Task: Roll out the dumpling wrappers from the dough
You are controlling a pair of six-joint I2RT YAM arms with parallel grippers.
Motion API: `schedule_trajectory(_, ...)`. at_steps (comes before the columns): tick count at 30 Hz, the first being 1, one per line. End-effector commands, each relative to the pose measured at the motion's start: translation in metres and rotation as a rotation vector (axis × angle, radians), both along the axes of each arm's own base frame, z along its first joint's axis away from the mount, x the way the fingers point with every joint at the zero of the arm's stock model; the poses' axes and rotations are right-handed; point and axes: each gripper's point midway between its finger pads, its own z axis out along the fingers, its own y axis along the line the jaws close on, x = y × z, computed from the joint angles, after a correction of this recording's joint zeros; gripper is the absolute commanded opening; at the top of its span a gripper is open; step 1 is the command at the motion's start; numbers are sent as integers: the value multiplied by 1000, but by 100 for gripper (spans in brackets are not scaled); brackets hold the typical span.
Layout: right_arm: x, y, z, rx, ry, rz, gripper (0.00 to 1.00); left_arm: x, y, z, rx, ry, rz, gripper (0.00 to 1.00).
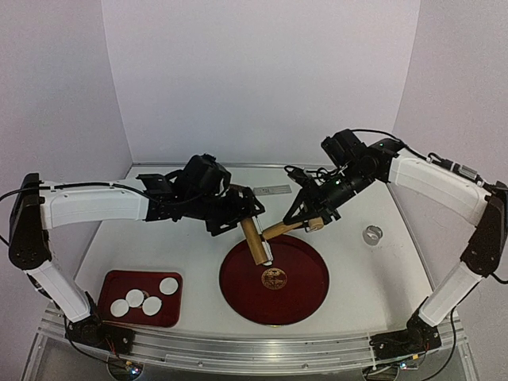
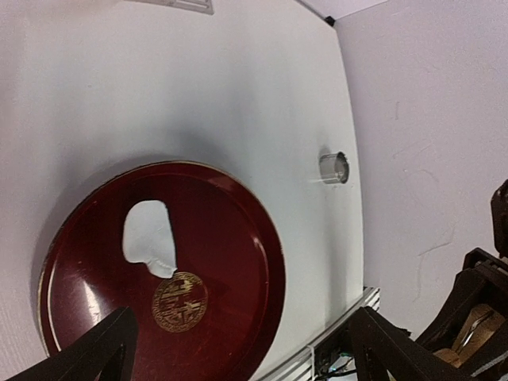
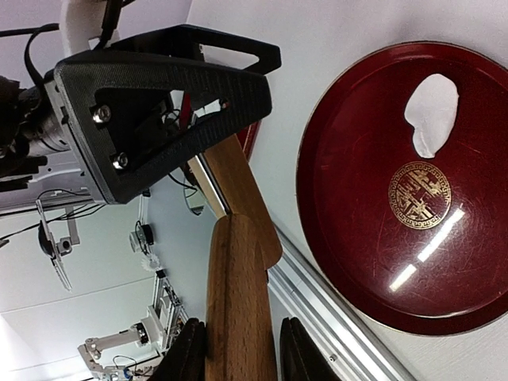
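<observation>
A ragged white dough piece [image 2: 149,238] [image 3: 432,111] lies on the round red plate [image 1: 302,294], behind its gold emblem. A wooden rolling pin [image 1: 255,240] [image 3: 238,302] hangs over the plate's far edge and hides most of the dough in the top view. My right gripper [image 1: 313,225] [image 3: 238,353] is shut on its handle. My left gripper [image 1: 238,210] [image 2: 242,337] is open wide beside the pin's upper end, with nothing between its fingers. Several round white dumpling wrappers [image 1: 143,300] lie on a small red tray [image 1: 111,278] at the near left.
A small metal ring [image 1: 371,234] [image 2: 334,167] stands on the white table to the right of the plate. White walls close in the back and both sides. A metal rail [image 1: 254,345] runs along the near edge.
</observation>
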Motion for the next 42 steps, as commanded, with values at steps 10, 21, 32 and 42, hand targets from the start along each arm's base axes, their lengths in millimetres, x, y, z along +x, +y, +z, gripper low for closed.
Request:
schedule_trajectory(10, 70, -56, -76, -339, 115, -268, 0, -16, 47, -116, 446, 178, -88, 92)
schedule_trajectory(21, 68, -39, -79, -259, 173, -186, 0, 8, 9, -52, 62, 113, -89, 98)
schedule_trajectory(32, 46, -24, -71, -204, 156, -66, 0, 45, -30, 6, -173, 71, -126, 99)
schedule_trajectory(42, 52, -30, -61, -247, 136, -143, 0, 45, -1, -24, -45, 162, -6, 99)
